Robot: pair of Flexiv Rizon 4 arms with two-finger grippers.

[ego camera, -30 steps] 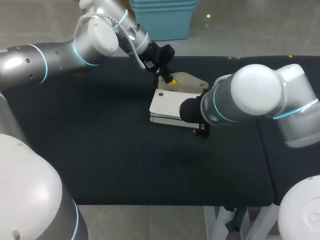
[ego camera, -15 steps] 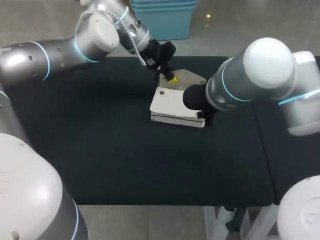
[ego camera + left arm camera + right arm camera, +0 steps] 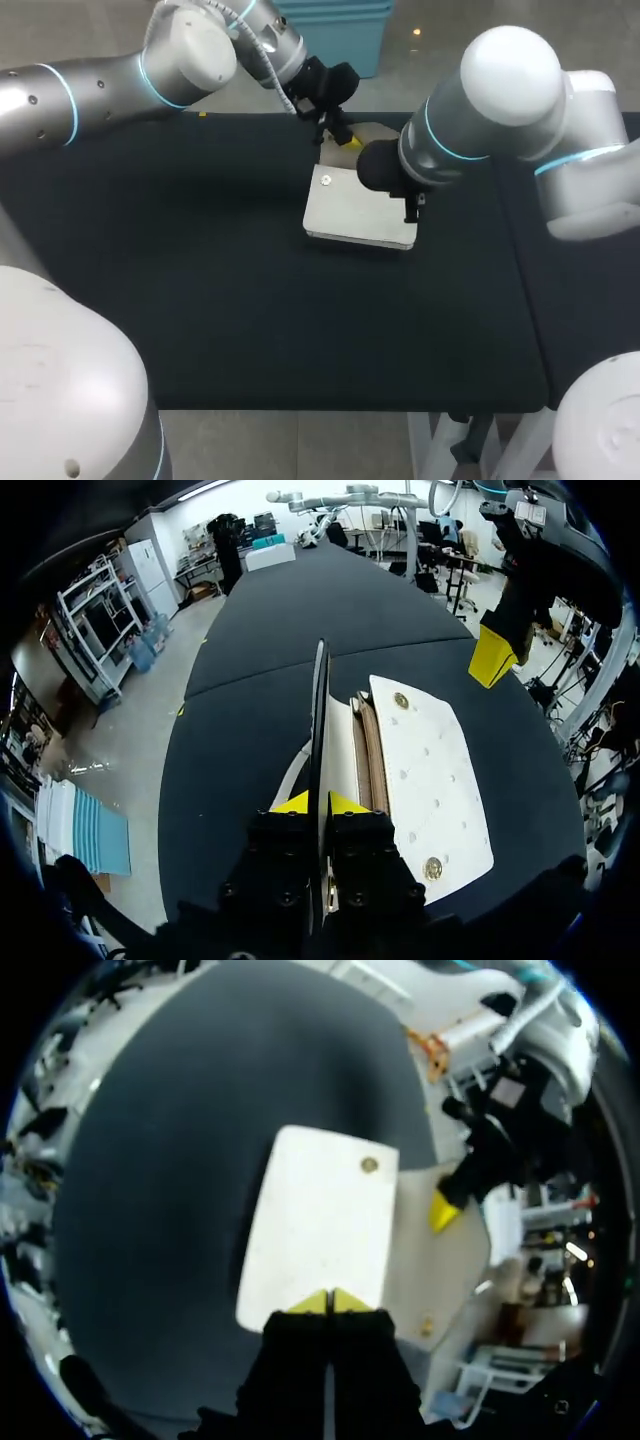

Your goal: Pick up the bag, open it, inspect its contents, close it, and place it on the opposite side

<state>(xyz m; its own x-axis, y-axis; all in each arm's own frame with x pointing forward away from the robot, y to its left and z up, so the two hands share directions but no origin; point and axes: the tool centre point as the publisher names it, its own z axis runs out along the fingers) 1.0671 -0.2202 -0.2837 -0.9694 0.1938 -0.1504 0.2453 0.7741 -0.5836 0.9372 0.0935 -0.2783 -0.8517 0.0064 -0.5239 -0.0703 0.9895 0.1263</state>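
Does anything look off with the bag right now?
Nothing spilled or damaged. The bag hangs tilted over the table; its flap stands on edge only because the left gripper pinches it.

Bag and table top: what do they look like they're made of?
The bag looks like cream leather or faux leather, matte, with punched dots and brass-looking snaps. The table top seems covered in dark cloth or felt, matte, no glare.

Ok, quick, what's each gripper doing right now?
Left gripper: closed on the flap of the bag.
Right gripper: closed, jaws together, nothing visibly between them.
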